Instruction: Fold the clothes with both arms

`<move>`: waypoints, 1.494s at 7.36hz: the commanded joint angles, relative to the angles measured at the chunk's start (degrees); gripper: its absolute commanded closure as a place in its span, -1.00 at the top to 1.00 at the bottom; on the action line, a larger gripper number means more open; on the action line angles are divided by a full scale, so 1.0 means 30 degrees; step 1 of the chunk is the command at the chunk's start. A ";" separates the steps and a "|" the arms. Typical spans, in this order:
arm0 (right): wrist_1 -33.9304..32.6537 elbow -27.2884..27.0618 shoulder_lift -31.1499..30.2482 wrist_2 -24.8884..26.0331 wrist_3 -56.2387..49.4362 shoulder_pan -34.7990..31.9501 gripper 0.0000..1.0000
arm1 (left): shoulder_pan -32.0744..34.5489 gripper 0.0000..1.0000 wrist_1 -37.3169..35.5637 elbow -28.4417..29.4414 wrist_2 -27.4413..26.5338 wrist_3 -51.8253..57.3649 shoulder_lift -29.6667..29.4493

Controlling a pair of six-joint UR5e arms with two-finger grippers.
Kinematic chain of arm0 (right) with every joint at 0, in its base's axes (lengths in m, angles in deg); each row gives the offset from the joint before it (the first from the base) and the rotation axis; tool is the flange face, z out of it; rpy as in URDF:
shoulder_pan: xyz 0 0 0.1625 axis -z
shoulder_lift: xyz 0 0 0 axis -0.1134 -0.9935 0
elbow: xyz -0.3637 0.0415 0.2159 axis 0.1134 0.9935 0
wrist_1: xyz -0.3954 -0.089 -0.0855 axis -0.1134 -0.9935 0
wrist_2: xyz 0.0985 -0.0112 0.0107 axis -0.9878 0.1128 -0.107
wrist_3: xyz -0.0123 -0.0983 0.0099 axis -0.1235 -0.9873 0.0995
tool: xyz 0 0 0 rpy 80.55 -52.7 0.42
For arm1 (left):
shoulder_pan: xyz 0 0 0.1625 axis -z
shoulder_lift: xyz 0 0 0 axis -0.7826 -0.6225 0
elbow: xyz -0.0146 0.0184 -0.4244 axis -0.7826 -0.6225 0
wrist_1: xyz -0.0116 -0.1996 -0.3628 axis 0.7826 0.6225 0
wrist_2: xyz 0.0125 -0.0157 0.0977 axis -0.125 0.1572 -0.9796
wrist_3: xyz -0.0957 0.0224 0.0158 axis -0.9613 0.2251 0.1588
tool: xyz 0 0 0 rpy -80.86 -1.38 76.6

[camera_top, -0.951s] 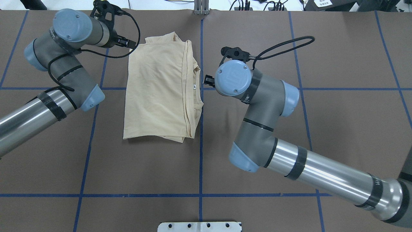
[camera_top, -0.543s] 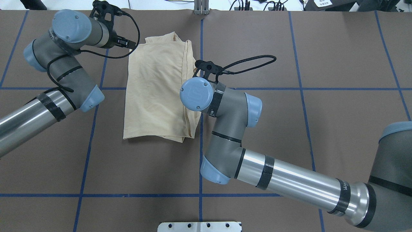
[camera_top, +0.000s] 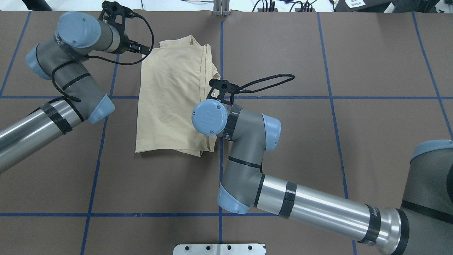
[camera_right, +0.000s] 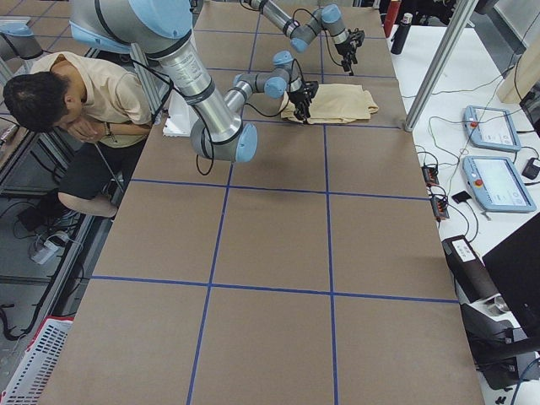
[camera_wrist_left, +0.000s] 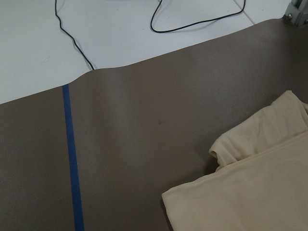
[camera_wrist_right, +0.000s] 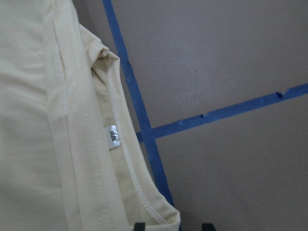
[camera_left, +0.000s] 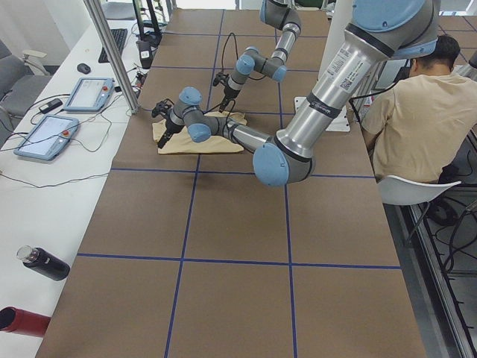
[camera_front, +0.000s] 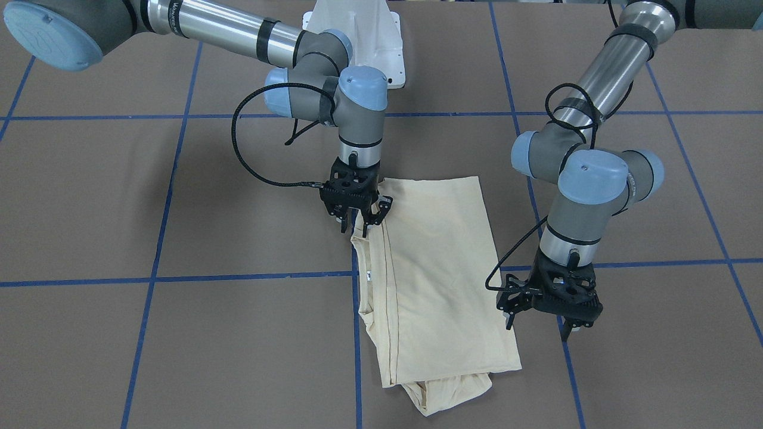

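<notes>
Closest to the white pedestal base (camera_top: 219, 249), the right gripper (camera_front: 356, 227) stands upright over the long edge of the T-shirt (camera_top: 170, 95) that lies on the base's centre line. Its jaws stand apart with nothing held. We judge it is lined up to pinch that layered edge for the next fold. The shirt itself lies on the table (camera_top: 318, 141) straight out from the base. It is already folded into a long panel with no print showing, and it runs away from the base just left of that centre line.

Farther out, by the shirt's corner most distant from the base and on the base's left side, the left gripper (camera_front: 536, 329) hangs just beside the cloth over bare table. It is also spread and empty. We take the two to be set toward opposite ends so the panel can be lifted evenly, without skewing.

The overhead view mostly hides both grippers under their wrists, and the front-facing and side views show them whole. The right wrist camera adds what none of those gives. There the fingertips (camera_wrist_right: 139, 226) bracket the stitched hem, the neck label (camera_wrist_right: 113, 138) sits a little beyond them, and a blue tape line (camera_wrist_right: 144, 125) runs alongside. The left wrist camera shows no fingers, only the shirt's bunched end farthest from the base.
</notes>
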 commanded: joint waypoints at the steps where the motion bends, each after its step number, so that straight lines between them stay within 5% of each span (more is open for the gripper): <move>1: 0.0000 0.0136 0.0034 0.0003 -0.0039 0.0038 -0.21 | -0.0021 1.00 0.0200 -0.0015 -0.0023 -0.0001 0.0039; 5: 0.0029 0.0370 0.0151 0.0032 -0.0039 0.0038 -0.31 | -0.0021 1.00 0.0200 -0.0015 -0.0023 0.0028 0.0185; 7: 0.0000 0.0370 0.0239 0.0032 -0.0039 0.0009 -1.00 | -0.0050 1.00 0.0229 -0.0015 -0.0023 -0.0001 0.0185; 11: -0.0146 -0.0472 -0.0196 -0.0142 -0.0915 -0.0050 -1.00 | -0.0079 1.00 0.0229 -0.0103 -0.0023 -0.0060 0.0185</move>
